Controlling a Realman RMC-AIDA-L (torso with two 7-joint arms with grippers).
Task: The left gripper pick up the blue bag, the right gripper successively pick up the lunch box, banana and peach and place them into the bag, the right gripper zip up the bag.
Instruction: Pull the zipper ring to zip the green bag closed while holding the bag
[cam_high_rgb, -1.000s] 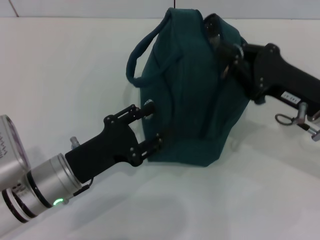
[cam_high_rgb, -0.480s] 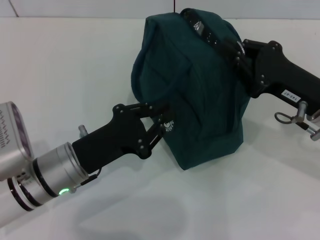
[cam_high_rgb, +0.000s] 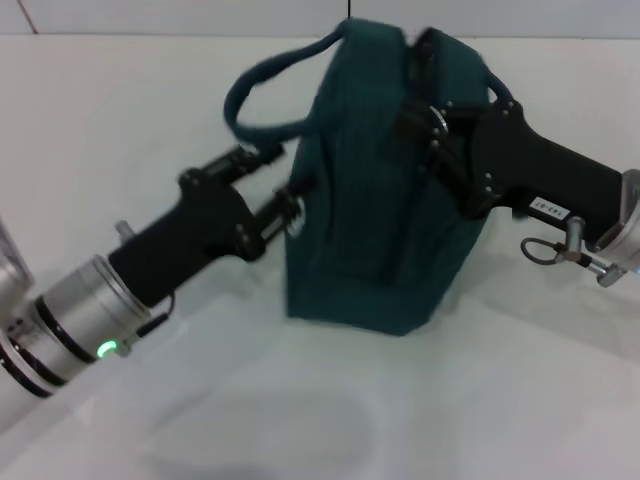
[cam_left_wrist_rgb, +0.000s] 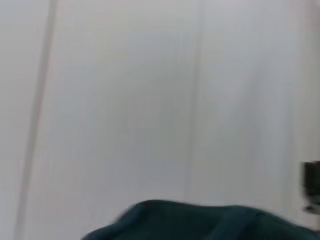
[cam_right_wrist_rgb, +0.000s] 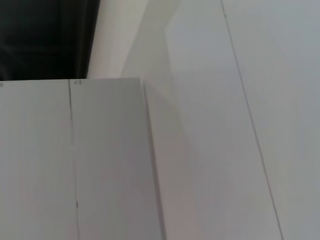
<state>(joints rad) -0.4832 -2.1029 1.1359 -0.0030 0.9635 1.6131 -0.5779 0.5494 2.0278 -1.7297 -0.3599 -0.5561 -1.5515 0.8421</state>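
Observation:
The blue bag (cam_high_rgb: 385, 210) stands upright on the white table (cam_high_rgb: 300, 420), and one padded handle (cam_high_rgb: 262, 95) loops out to its left. My left gripper (cam_high_rgb: 279, 184) is open beside the bag's left side, just under that handle, with its lower fingertip (cam_high_rgb: 291, 212) touching the fabric. My right gripper (cam_high_rgb: 425, 130) presses into the bag's top right edge by the zipper. A strip of the bag (cam_left_wrist_rgb: 200, 220) shows in the left wrist view. The lunch box, banana and peach are out of view.
A metal ring and fittings (cam_high_rgb: 560, 252) hang from the right arm over the table at the right. The table's far edge meets a pale wall (cam_high_rgb: 150, 15) behind the bag. The right wrist view holds white panels (cam_right_wrist_rgb: 100, 160) and a dark area at the top left.
The bag has swung from leaning left back to upright, and its handle has sprung up to the left. My left gripper drew up and left and brought its fingers closer together. The right gripper shifted left.

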